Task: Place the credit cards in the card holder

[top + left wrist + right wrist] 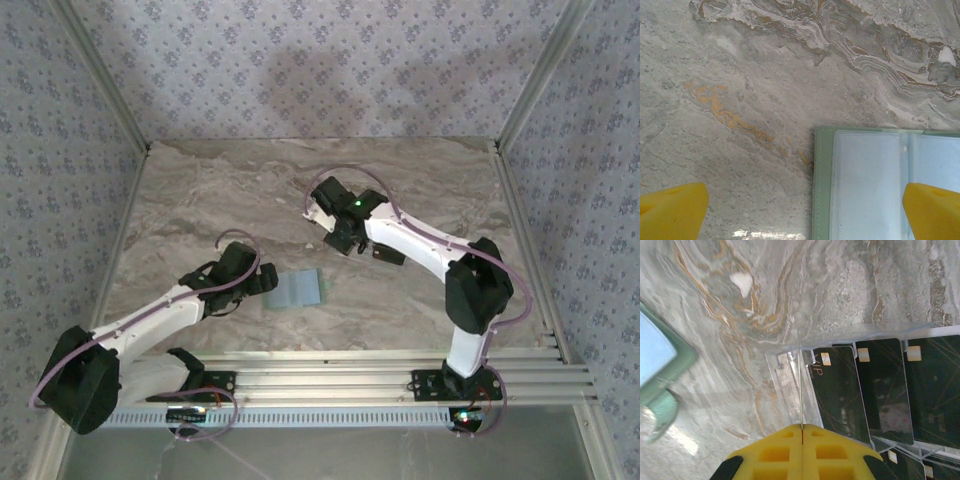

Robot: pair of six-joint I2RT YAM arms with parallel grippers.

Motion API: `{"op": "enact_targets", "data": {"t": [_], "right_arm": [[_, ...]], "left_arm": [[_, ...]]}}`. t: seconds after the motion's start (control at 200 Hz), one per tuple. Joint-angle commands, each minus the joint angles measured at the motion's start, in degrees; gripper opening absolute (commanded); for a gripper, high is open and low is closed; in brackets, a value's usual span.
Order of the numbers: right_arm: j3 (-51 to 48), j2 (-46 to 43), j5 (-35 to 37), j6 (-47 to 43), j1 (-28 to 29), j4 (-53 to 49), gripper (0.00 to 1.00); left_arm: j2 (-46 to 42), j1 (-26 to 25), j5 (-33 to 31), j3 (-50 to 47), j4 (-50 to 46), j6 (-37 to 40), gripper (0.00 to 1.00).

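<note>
1. Here, the card holder lies opened flat on the desk with its clear sleeves facing up, presumably so a card can slide into a pocket.
2. The left gripper hangs over the holder's edge with jaws spread wide, 1 fingertip over bare desk and the other over the sleeves. It grips nothing and looks placed to pin the holder down.
3. The right gripper is pressed shut on a thin sheet seen edge-on, most likely 1 held card. It is pinched at 1 end so the free end can lead.
4. The other credit cards, at least 3 dark ones, lie side by side in a clear rack beside that gripper. The holder sits apart from the rack, toward the left arm.
5. The held card probably needs turning flat before it meets a sleeve.
</note>
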Motion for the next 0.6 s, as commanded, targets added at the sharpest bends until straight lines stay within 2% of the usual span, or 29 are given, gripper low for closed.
{"op": "enact_targets", "data": {"t": [0.0,0.145,0.365,0.49,0.595], "right_arm": [[1.79,-4.05,-3.38,6.76,0.91,-1.1,0.0],[-1.46,-8.03,-11.19,18.24,1.43,3.24,0.0],[-13.63,-12.75,-26.43,39.26,2.48,19.57,0.0],[-22.4,-13.92,-28.44,50.84,3.59,29.2,0.0],[-27.5,-13.93,-27.65,56.46,4.86,34.44,0.0]], "left_arm": [[0.03,0.28,-0.19,2.31,-2.41,1.86,1.0],[0.18,0.27,-0.34,2.84,-5.04,3.3,1.0],[1.78,-0.49,0.28,3.3,-7.97,4.8,1.0],[3.1,-2.38,-1.06,3.69,-8.74,5.08,1.0],[4.31,-4.13,-3.08,4.44,-9.65,5.34,1.0]]}}
